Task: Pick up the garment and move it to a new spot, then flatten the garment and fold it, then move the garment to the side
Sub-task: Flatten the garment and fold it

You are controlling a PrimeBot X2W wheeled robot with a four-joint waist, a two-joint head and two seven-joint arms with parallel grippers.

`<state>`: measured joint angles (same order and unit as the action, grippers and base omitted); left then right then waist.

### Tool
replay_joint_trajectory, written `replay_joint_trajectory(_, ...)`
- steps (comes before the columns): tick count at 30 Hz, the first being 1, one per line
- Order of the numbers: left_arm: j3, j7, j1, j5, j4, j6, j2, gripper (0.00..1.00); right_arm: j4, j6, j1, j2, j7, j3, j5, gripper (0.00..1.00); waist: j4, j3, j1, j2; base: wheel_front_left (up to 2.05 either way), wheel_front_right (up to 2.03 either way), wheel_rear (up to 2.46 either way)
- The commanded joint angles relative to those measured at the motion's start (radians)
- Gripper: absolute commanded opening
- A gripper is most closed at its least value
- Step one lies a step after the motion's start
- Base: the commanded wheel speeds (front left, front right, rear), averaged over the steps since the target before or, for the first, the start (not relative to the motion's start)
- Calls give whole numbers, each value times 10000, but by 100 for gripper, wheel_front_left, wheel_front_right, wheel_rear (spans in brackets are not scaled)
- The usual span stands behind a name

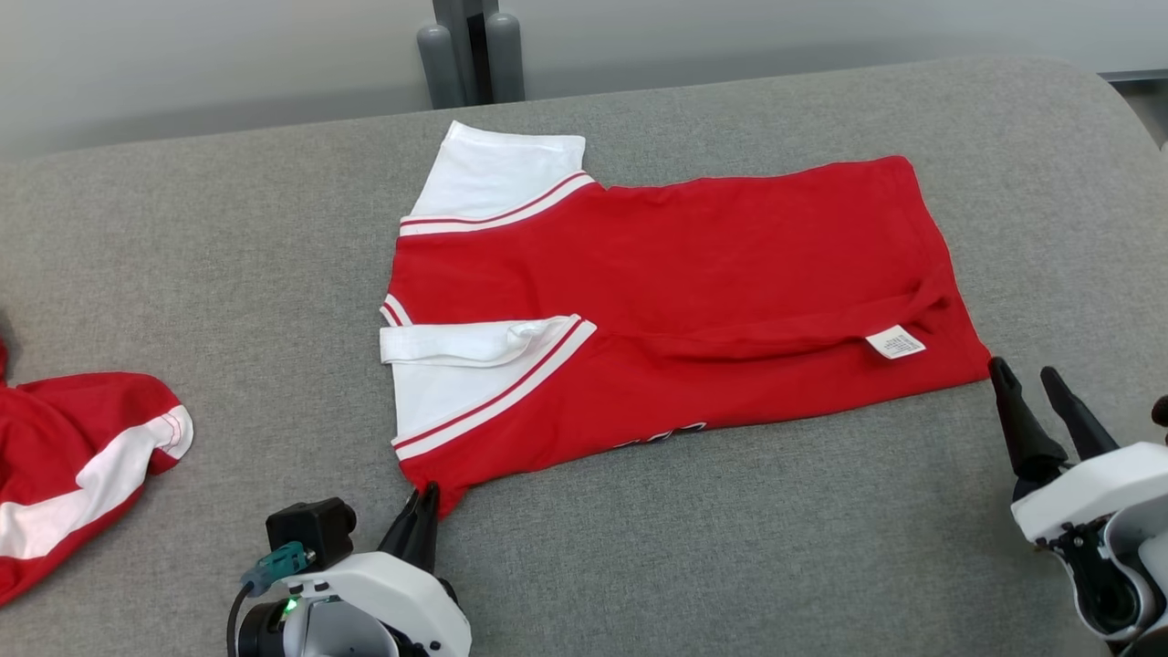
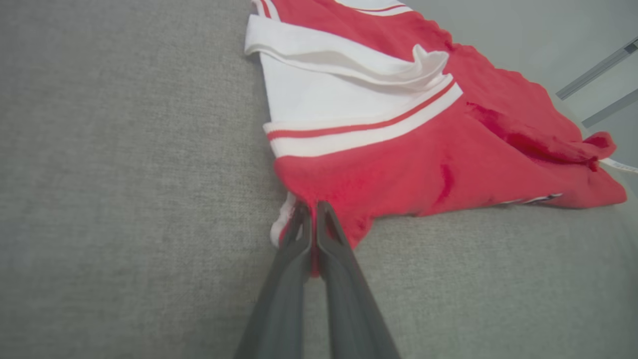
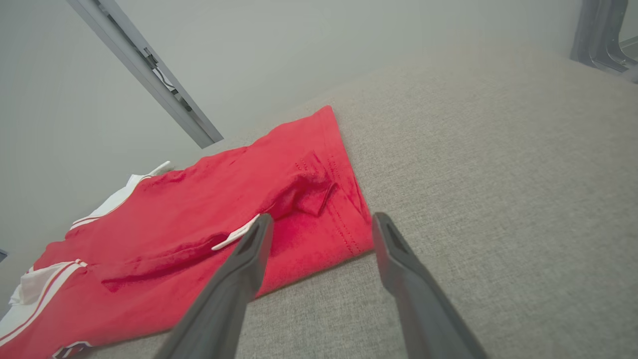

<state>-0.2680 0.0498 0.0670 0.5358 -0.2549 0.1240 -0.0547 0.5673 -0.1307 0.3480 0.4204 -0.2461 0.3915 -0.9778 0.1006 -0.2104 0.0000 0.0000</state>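
The garment (image 1: 693, 301) is a red shirt with white sleeves, lying flat and folded lengthwise on the grey padded surface (image 1: 228, 274). My left gripper (image 1: 422, 497) is at its near left corner, by the shoulder. In the left wrist view the garment (image 2: 423, 164) has a pinch of red cloth caught between the fingers of the shut left gripper (image 2: 311, 207). My right gripper (image 1: 1027, 374) stands open at the near right hem corner. In the right wrist view the right gripper (image 3: 321, 222) has its fingers either side of that corner of the garment (image 3: 224, 214), just above the cloth.
A second red and white garment (image 1: 73, 465) lies bunched at the left edge. Two grey posts (image 1: 470, 55) stand behind the far edge of the surface. A white care label (image 1: 895, 342) sticks out near the right hem.
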Motion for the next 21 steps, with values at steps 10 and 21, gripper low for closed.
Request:
replay_joint_trajectory(10, -273, -210, 169, -441, 151, -33, -402, 0, 1502, -1, 1155, 461, -54, 1110, 1032, 100, -247, -155, 0, 0, 0, 0, 0)
replay_joint_trajectory(21, -482, -254, 91, -604, 286, 80, -476, 0, 3308, 1, 2533, 319, 33, 2493, 2296, 100, -346, -273, 0, 0, 0, 0, 0)
